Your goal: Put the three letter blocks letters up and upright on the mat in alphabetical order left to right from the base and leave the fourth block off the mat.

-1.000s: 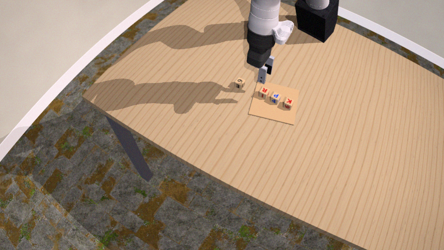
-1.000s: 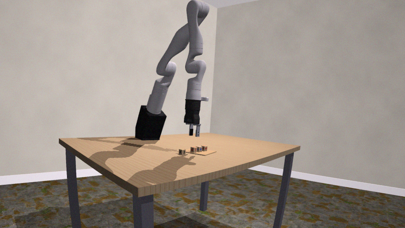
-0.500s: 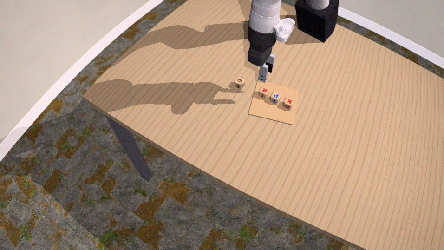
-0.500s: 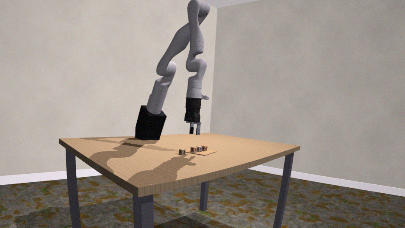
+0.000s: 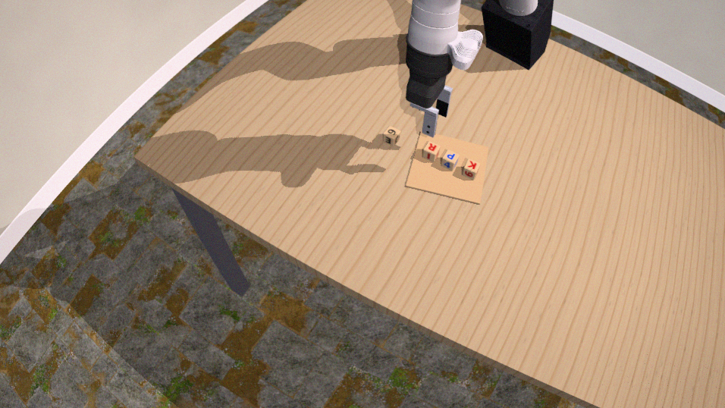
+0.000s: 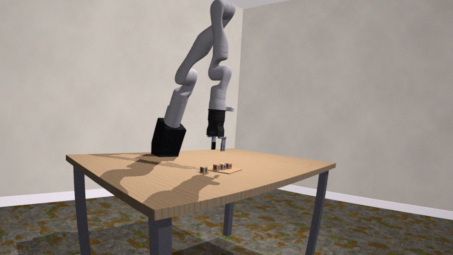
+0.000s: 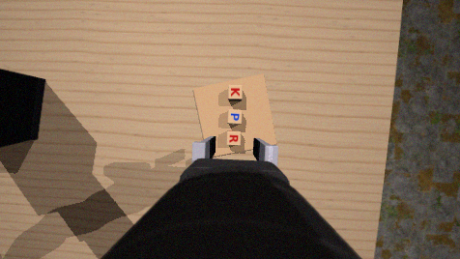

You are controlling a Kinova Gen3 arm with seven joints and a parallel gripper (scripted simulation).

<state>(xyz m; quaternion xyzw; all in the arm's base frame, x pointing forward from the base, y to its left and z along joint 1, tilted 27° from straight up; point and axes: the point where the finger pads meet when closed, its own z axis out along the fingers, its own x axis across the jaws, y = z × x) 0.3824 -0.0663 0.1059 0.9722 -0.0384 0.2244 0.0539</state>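
Note:
The thin square mat [image 5: 440, 185] [image 6: 230, 171] [image 7: 259, 107] lies flat. The red K block [image 5: 472, 167] [image 6: 229, 165] [image 7: 235, 93], blue P block [image 5: 449, 158] [image 6: 223, 166] [image 7: 234, 117] and red R block [image 5: 431, 150] [image 6: 216, 167] [image 7: 233, 138] stand flat on it in a nearly straight row with small gaps. Seen from the base, they read K, P, R from left to right, upright. The fourth block [image 5: 391, 136] [image 6: 203, 169] lies off the mat beyond the R side; the wrist view does not show it. My gripper [image 5: 435, 124] [image 6: 218, 149] [image 7: 234, 145] is open and empty, above the blocks.
The robot's black base [image 5: 516, 35] [image 6: 167, 139] [image 7: 19, 108] stands on the wooden table [image 5: 582, 202] [image 6: 278, 168] [image 7: 329, 72]. The arm's shadow falls across the table near the fourth block. In the wrist view, the table edge is at the right.

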